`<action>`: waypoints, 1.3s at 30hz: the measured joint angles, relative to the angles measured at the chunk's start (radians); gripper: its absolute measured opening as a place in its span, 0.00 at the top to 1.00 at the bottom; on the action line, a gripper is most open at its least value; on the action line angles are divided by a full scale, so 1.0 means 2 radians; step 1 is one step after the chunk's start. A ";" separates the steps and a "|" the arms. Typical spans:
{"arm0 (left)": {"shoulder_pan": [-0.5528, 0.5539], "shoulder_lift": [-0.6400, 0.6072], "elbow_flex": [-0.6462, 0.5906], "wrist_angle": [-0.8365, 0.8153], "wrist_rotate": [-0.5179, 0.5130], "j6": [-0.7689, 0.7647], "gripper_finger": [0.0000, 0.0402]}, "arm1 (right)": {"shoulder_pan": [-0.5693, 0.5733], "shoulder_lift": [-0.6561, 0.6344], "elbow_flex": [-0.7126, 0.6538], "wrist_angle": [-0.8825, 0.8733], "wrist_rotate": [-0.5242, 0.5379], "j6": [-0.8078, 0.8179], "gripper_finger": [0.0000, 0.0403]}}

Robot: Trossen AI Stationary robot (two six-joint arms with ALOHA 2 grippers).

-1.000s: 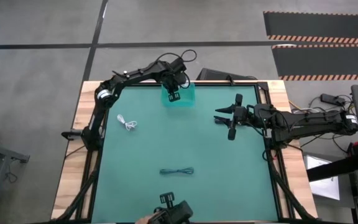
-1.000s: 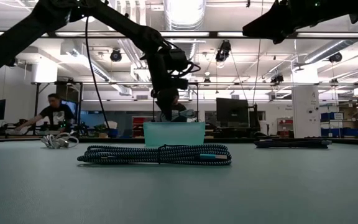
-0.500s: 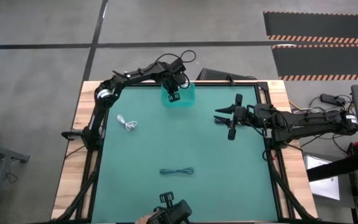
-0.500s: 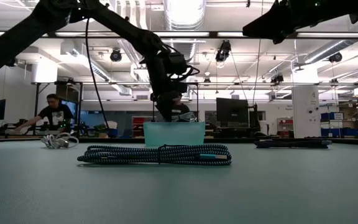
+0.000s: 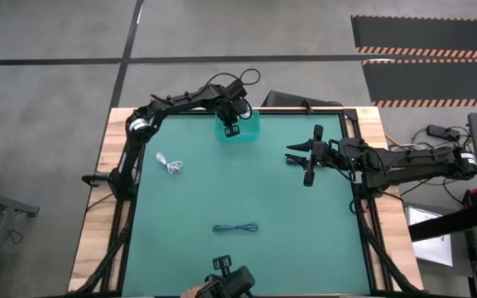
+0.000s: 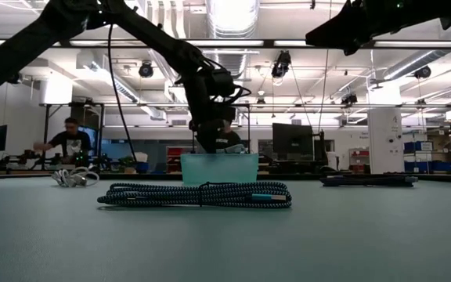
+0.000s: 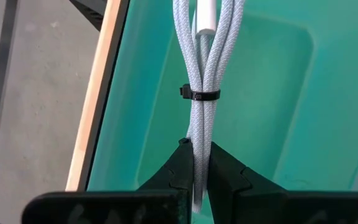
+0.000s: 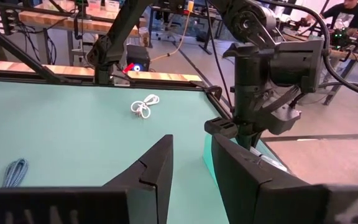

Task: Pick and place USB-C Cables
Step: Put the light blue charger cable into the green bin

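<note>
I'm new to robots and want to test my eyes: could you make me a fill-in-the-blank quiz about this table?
The left hand grips a pale braided cable bundle above the teal plastic ___.
The dark braided cable bundle lies on the green ___.
The right hand is ___.

Missing: bin; mat; open

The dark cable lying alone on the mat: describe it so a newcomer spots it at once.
Start from the green table mat and look at its near half, well away from the teal bin at the far edge. The dark braided USB-C cable lies there, folded into a long flat bundle. Unlike the white cable, it is dark and straight.
</note>
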 joint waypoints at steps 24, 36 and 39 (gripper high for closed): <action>0.000 0.000 -0.039 0.036 -0.001 -0.011 0.96 | 0.000 0.000 0.000 -0.001 0.000 0.000 0.78; 0.000 0.000 -0.039 0.036 -0.002 -0.010 0.96 | 0.000 0.000 0.000 -0.001 0.000 0.004 0.75; 0.000 0.000 -0.039 0.036 -0.002 -0.010 0.96 | 0.000 0.000 0.000 -0.001 -0.001 0.005 0.75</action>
